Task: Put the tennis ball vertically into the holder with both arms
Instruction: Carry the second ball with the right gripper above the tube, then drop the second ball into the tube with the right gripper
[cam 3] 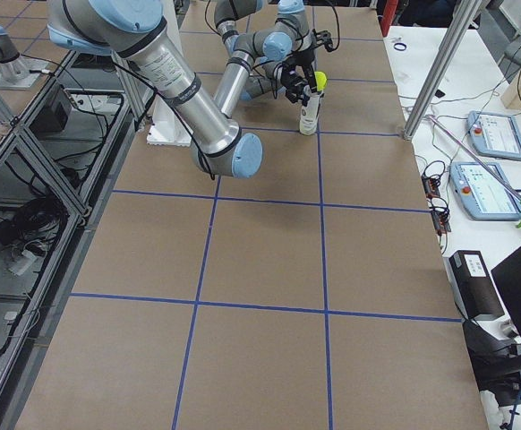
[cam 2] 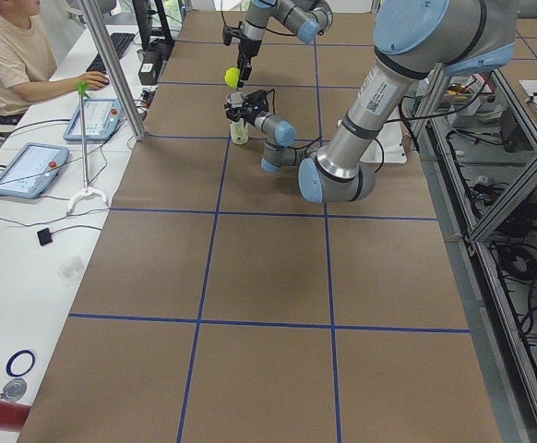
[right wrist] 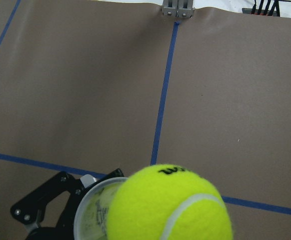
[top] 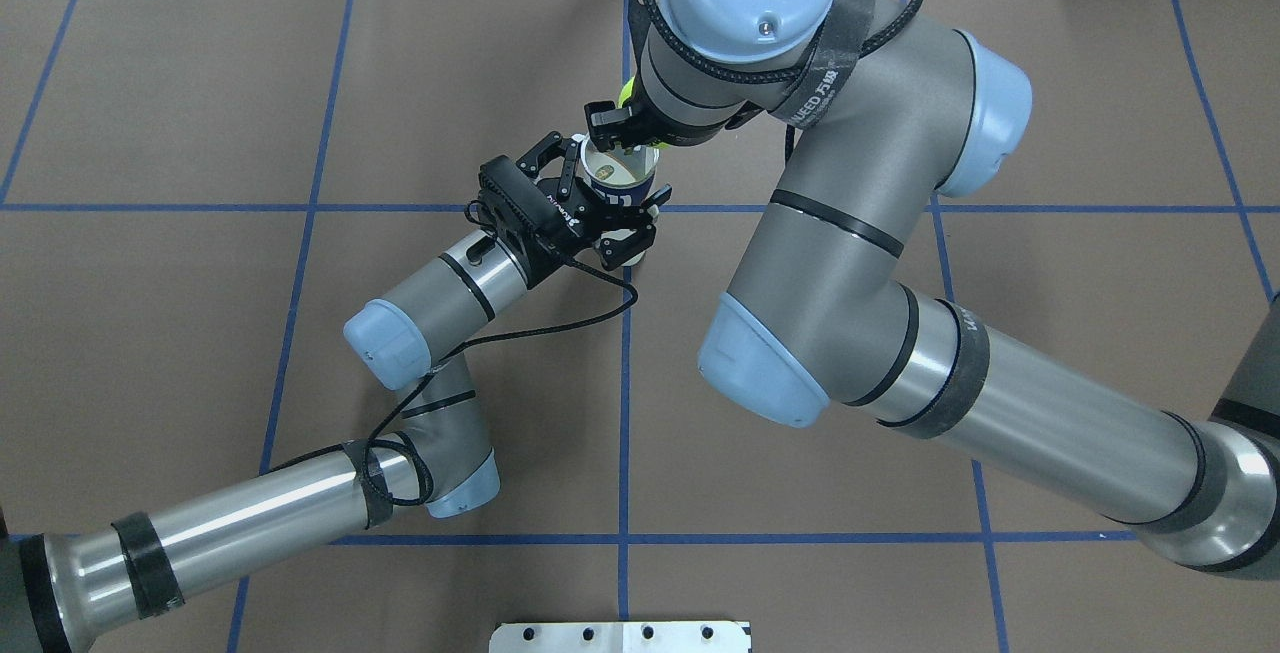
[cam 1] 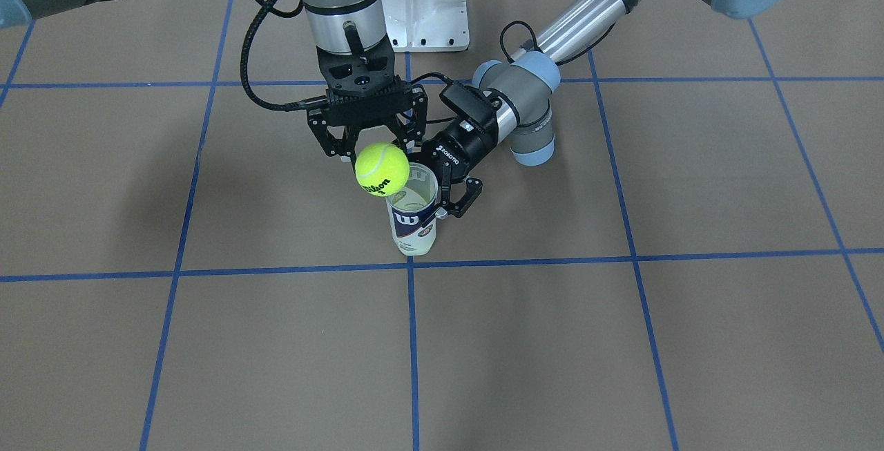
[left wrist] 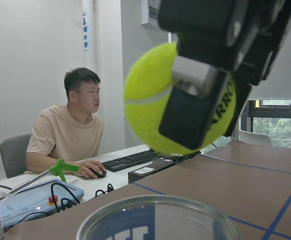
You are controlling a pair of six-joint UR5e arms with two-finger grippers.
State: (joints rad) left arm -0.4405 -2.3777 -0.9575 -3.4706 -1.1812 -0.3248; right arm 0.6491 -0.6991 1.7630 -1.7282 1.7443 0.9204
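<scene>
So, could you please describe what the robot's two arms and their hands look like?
Both the left arm and right arm are silver-grey tubes with light-blue joint caps, black straps and a black cable. The left hand and right hand are black, two-fingered linkage frames; the left bears white ROBOTIQ lettering.

Clear plastic tennis-ball can (cam 1: 414,222) upright on brown paper-covered table (cam 1: 621,340), between black left gripper (top: 610,196) fingers. Yellow-green tennis ball (cam 1: 381,170), in black right gripper (cam 1: 382,156), above can's rim.

holder (cam 1: 414,219) mouth open upward, tennis ball (cam 1: 381,169) in right gripper (cam 1: 376,152) crowding just above its rim, left gripper (top: 600,195) flanking 2 sides, bare table (cam 1: 552,340) on operators' side
</scene>
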